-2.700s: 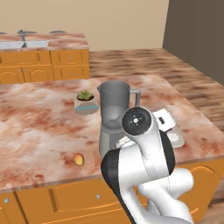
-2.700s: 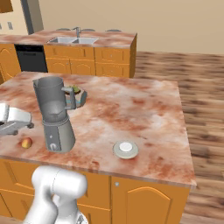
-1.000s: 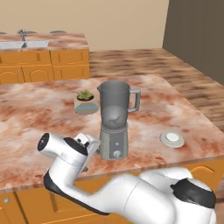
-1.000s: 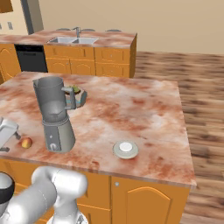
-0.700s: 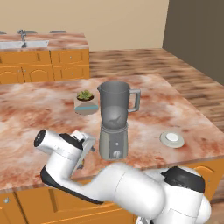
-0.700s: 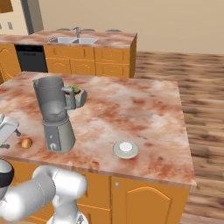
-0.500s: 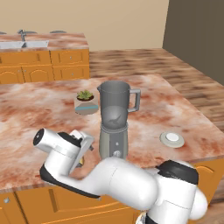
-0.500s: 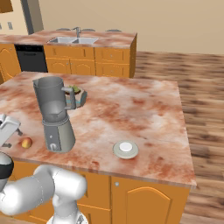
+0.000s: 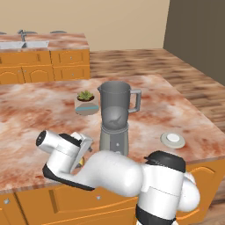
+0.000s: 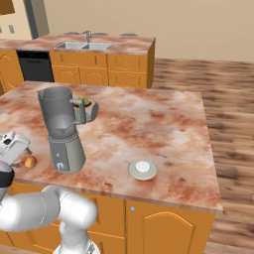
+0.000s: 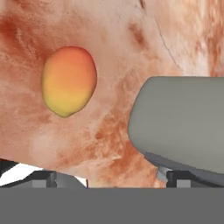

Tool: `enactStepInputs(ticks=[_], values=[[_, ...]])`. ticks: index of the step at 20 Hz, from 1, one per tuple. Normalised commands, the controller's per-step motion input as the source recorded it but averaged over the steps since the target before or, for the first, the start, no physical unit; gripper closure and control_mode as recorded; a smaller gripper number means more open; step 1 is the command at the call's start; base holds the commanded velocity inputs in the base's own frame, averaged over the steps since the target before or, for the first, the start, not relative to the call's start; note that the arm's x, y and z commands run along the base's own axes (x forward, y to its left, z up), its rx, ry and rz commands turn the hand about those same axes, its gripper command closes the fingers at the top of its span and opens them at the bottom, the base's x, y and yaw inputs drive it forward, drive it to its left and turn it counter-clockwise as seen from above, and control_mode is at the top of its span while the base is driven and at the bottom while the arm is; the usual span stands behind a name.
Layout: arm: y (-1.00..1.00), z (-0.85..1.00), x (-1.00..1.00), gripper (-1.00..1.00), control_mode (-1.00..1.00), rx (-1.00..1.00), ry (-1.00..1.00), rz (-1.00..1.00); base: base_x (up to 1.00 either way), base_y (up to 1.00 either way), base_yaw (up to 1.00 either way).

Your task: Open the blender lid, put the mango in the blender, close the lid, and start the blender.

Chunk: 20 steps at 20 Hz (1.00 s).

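Observation:
The mango, an orange-yellow oval, lies on the marble counter just left of the blender; its jar stands without a lid. My gripper hangs open over the counter, tips wide apart and empty, with the mango ahead on the left and the blender's grey base ahead on the right. From the right base view, the hand hovers just above the mango, left of the blender. The blender lid, a round white disc, lies flat on the counter to the blender's right, near the front edge.
A small bowl with a green plant stands behind the blender. The counter's front edge runs close to the mango. A second counter with a sink lines the back wall. My own white arm curls low before the counter.
The arm has swung from in front of the blender down to its left, and the hand has sunk toward the mango. Blender, lid and mango have not moved.

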Motion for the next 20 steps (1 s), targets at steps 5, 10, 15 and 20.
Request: enactStepInputs(ticks=[5, 10, 15, 20], values=[[0.01, -0.36, 0.27, -1.00, -1.00, 0.00, 0.04, 0.00, 0.00, 0.00, 0.00], [0.06, -0.39, 0.22, -1.00, -1.00, 0.00, 0.04, -0.01, 0.00, 0.00, 0.00], [0.27, -0.23, 0.17, -1.00, -1.00, 0.00, 0.01, 0.00, 0.00, 0.00, 0.00], [0.19, -0.10, 0.20, -1.00, -1.00, 0.00, 0.00, 0.00, 0.00, 0.00, 0.00]])
